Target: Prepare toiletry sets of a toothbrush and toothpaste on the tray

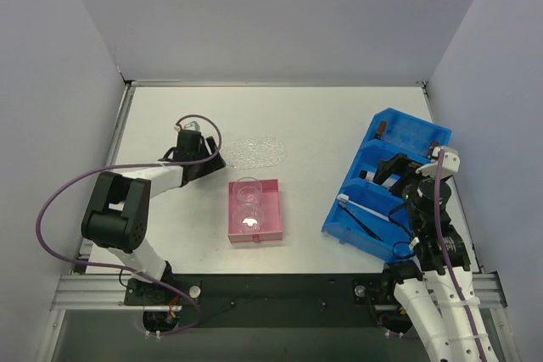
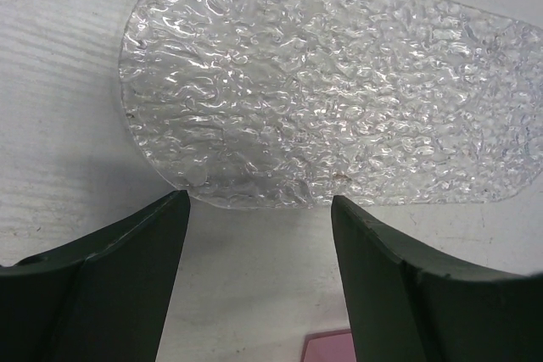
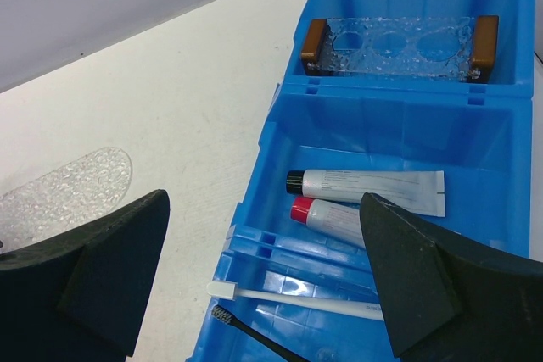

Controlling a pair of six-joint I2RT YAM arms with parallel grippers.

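Left to right: the left pincer (image 2: 259,205) is seen spread wide and empty, held low over the white counter (image 1: 339,116), just short of the rounded end of the tray (image 2: 331,91). The tray, a clear, bumpy oval, is laid flat on the counter with nothing on it. On the near side of the tray the pink box (image 1: 254,211) is set, with clear cups (image 1: 248,192) inside it. Further right, well apart from the tray, the blue bin (image 3: 280,125) is placed at an angle. In its far compartment a clear rack with brown ends (image 3: 399,44) is lodged. In the middle compartment two tubes of toothpaste (image 3: 365,184) are laid side by side, one black-capped and one red-capped. In the nearest compartment a white toothbrush (image 3: 297,298) and a black toothbrush (image 3: 254,335) are laid. The right pincer (image 3: 263,201) is held above the bin, its fingers spread wide with nothing between them.
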